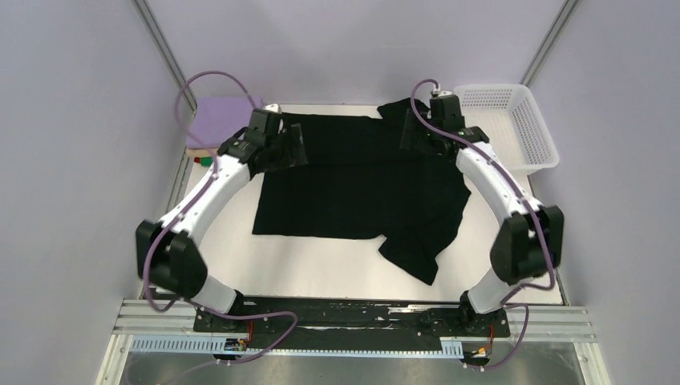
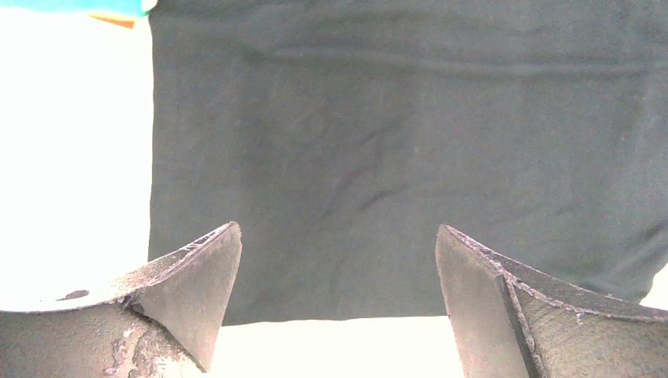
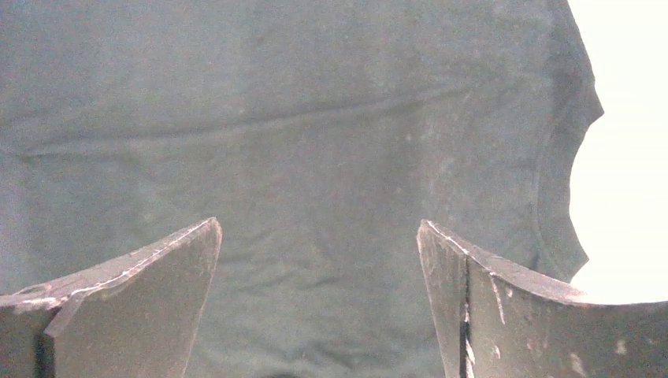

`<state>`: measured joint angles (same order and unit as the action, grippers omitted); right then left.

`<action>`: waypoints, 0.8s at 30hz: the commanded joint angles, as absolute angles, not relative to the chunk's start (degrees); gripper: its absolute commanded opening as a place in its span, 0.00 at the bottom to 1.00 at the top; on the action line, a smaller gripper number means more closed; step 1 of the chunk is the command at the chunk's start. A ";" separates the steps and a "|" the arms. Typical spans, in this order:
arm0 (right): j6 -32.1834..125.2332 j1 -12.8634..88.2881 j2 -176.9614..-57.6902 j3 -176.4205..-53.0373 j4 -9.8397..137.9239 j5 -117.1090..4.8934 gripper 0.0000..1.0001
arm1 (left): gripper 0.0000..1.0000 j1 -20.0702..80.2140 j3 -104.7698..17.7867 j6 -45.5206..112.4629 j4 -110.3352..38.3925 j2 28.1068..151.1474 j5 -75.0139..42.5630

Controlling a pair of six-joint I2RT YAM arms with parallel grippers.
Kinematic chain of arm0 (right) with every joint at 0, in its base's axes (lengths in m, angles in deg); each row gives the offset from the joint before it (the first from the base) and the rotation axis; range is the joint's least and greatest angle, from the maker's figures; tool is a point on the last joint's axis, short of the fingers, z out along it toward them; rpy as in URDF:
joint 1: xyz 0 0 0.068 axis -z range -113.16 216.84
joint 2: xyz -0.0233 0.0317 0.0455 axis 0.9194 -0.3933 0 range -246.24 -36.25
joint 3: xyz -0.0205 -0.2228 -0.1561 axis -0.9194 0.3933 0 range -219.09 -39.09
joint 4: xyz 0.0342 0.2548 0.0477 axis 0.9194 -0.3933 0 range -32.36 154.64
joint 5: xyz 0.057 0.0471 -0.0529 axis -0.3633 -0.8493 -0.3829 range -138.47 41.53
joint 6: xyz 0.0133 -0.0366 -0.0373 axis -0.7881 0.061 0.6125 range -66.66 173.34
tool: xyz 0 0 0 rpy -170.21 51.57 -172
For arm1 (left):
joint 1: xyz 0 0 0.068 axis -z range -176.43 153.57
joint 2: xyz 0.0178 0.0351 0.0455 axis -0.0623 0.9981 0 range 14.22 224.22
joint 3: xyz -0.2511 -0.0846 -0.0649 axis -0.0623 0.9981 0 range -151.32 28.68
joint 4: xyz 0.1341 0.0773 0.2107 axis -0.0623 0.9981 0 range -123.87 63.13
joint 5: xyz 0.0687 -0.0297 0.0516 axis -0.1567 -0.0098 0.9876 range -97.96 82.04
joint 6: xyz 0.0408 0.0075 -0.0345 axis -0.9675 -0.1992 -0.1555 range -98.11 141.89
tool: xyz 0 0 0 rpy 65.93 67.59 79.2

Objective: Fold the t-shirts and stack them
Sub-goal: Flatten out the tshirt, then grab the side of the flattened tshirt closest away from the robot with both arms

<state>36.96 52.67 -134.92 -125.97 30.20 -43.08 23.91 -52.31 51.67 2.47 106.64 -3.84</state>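
The left fingers (image 2: pixel 197 283) and right fingers (image 3: pixel 488 299) hang spread wide and empty over the black t-shirt (image 1: pixel 361 192), seemingly on their way to pinch its near edge for a fold.

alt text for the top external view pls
A large black short-sleeved t-shirt lies spread on a white table, one sleeve rumpled. The robot's left gripper and right gripper hover well above it. Far right, a white plastic mesh basket; far left, a folded lavender shirt.
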 commanded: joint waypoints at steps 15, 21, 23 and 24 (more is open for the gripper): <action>22.97 55.53 -93.99 -82.35 47.13 -40.40 1.00 | 1.00 16.45 -19.48 71.76 14.17 74.90 8.99; 23.19 55.59 -95.30 -82.73 46.71 -42.50 1.00 | 1.00 13.19 -17.91 74.58 9.52 80.97 3.78; 23.53 55.53 -96.05 -82.98 46.63 -43.19 1.00 | 0.95 12.85 -17.67 76.07 8.37 83.36 3.67; 23.81 55.58 -96.35 -83.14 46.56 -43.36 1.00 | 0.94 12.42 -17.52 77.36 7.85 85.01 3.80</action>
